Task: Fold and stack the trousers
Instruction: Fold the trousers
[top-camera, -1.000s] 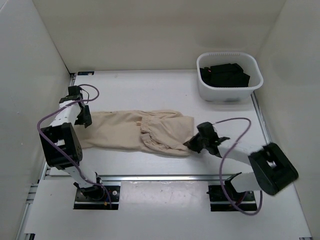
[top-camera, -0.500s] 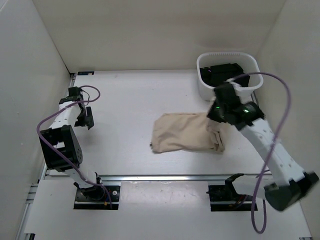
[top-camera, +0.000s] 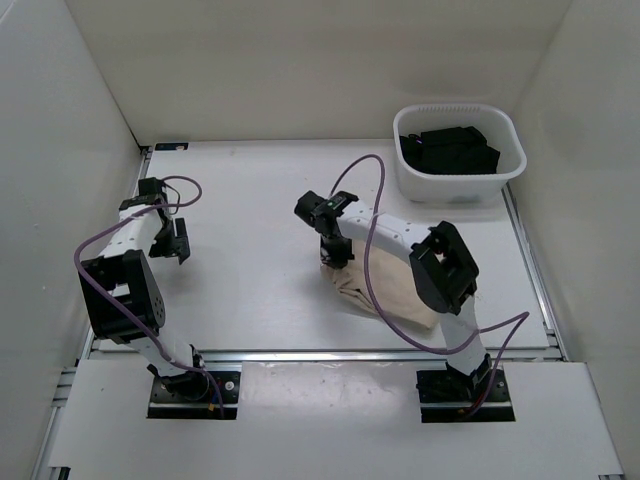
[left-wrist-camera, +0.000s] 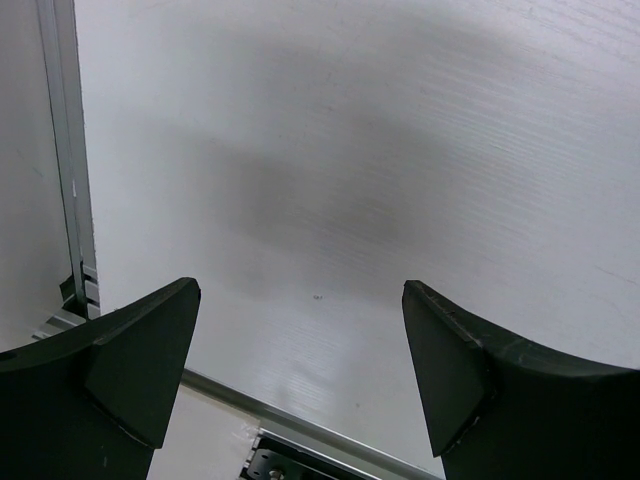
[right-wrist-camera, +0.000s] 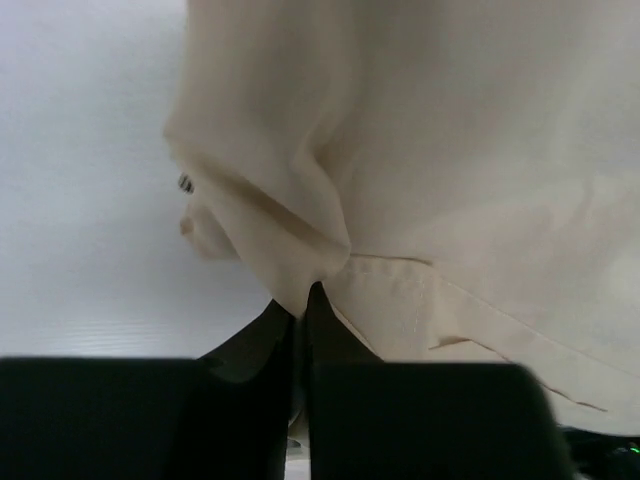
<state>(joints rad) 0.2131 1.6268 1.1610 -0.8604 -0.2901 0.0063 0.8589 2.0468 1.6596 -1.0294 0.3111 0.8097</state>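
Right wrist view: small dark mark (right-wrist-camera: 186, 183) on the trousers (right-wrist-camera: 470, 150), illegible.

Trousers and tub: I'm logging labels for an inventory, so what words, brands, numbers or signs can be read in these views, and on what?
No text can be read in any view.
Trousers: a tiny dark mark near the folded edge in the right wrist view, too small and blurred to read.
White tub: plain wall, no label showing.

Plain beige trousers (top-camera: 400, 282), white tub (top-camera: 456, 188) of black cloth (top-camera: 450, 148), white table (top-camera: 250, 200), purple cables (top-camera: 362, 158)
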